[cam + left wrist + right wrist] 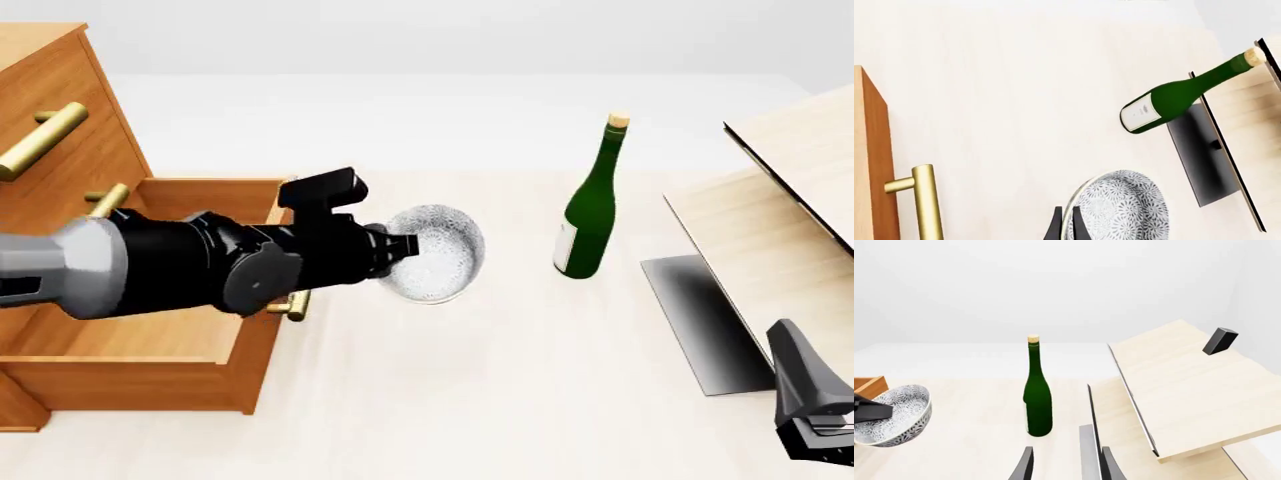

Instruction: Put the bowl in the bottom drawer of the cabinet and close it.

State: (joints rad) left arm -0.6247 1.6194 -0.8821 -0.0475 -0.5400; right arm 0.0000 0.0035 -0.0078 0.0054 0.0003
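The left gripper (400,243) has its fingers clamped on the rim of the small white-grey speckled bowl (438,252), lifted above the surface. The carrying step is in hand. Behind the fingers, the orange-brown wooden bottom drawer (160,345) stands open; next, bring the bowl over it. The right gripper (1062,462) fingers are parted, empty.
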